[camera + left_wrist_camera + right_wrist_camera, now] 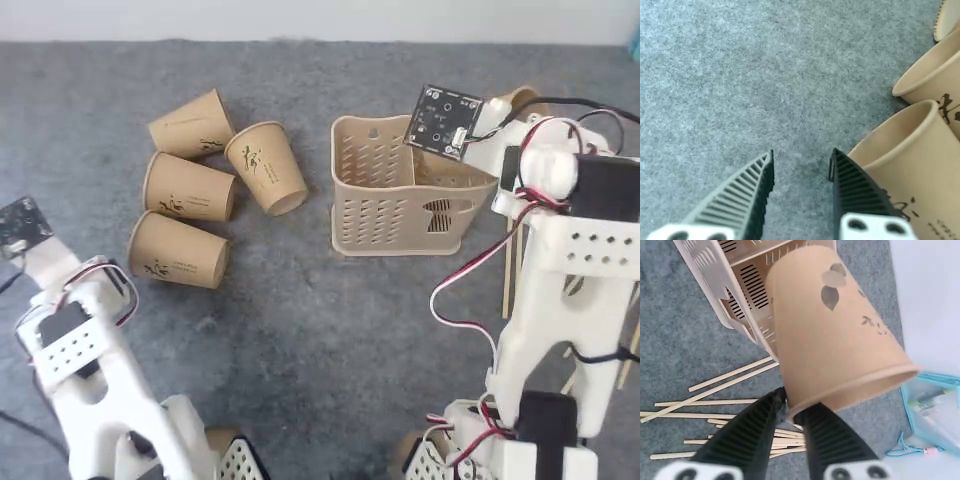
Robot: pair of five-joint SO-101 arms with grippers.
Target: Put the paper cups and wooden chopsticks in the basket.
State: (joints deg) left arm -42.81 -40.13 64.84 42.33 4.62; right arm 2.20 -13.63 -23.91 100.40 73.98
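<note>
My right gripper is shut on the rim of a brown paper cup, holding it tilted beside the beige slotted basket. From above, that cup hangs by the basket's far right corner. Several wooden chopsticks lie scattered on the grey mat below it. Left of the basket, several more cups lie on their sides. My left gripper is open just above the mat, one finger close beside the nearest cup.
A light blue box with a cord lies off the mat's edge near the right arm. Chopsticks show partly behind the right arm. Bare grey mat stretches between the two arm bases.
</note>
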